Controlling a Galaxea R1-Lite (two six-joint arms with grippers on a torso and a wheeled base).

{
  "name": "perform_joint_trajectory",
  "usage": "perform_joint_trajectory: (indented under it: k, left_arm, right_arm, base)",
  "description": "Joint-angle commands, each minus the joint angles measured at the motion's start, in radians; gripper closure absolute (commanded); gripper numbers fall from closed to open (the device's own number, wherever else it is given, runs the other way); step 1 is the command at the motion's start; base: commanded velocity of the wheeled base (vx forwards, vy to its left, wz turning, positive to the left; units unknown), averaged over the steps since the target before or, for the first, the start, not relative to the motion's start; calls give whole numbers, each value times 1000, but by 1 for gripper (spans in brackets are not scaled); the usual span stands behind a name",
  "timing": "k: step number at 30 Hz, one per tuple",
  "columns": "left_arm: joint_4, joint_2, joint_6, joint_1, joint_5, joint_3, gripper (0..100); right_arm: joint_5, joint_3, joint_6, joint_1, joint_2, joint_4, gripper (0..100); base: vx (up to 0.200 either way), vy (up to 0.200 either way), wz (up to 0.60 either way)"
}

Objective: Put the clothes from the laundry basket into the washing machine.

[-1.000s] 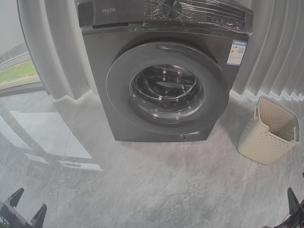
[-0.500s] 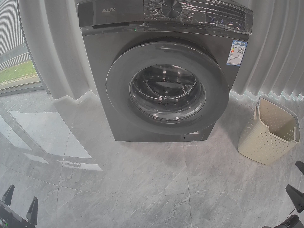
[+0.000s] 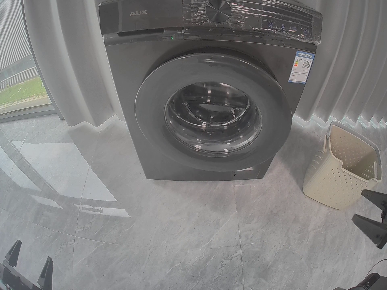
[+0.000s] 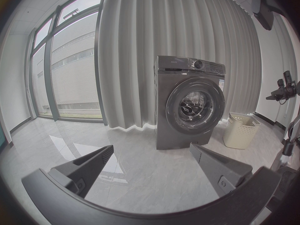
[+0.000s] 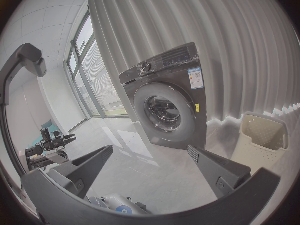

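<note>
Left jaws were wide open and empty. Their two black pointed fingers (image 3: 45, 270) stood tips-up, low at the robot's left. The left arm sat low and close in, well apart from machine and basket. In the left wrist view the open jaws framed the machine far off.

Right jaws were also wide open, gripping nothing. Their fingers (image 3: 371, 228) lay sideways, tips pointing to the robot's left, one above the other. The right arm was held out at the robot's far right, higher than the left. Its jaws hung near the cream perforated plastic laundry basket (image 3: 322, 182), on the side nearer the robot, not touching it.

The basket stood upright on the glossy grey marbled tile floor (image 3: 181, 230), just right of the dark grey front-loading washing machine (image 3: 129, 113), its far side by the pale pleated curtain (image 3: 350, 61).

The machine faced the robot with its round glass-centred door (image 3: 151, 101) shut. Whether clothes lay behind the glass could not be told. A round dial (image 3: 218, 10) sat on the top panel under clear film. A small printed label (image 3: 301, 67) was stuck at the upper right of the machine's front. A tall window (image 3: 20, 81) was at the robot's left.
</note>
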Motion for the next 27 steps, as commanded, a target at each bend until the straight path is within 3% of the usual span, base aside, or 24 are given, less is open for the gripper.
perform_joint_trajectory:
  k: [1,5,10,19,27]
  left_arm:
    - [2,-18,-2,5,2,17,0]
    - [2,-18,-2,5,2,17,0]
    - [2,-18,-2,5,0,17,0]
    - [2,-18,-2,5,0,17,0]
    - [3,-19,-2,5,2,17,0]
  right_arm:
    - [-12,-11,6,133,310,-179,0]
    - [-40,-11,26,211,393,-303,0]
    - [-70,-26,112,305,454,-329,0]
    - [-70,-50,131,317,517,-343,0]
    - [-70,-49,139,343,543,-386,0]
  base:
    - [0,0,0]
    - [0,-200,0]
    - [0,-200,0]
    - [0,0,0]
    - [0,-150,0]
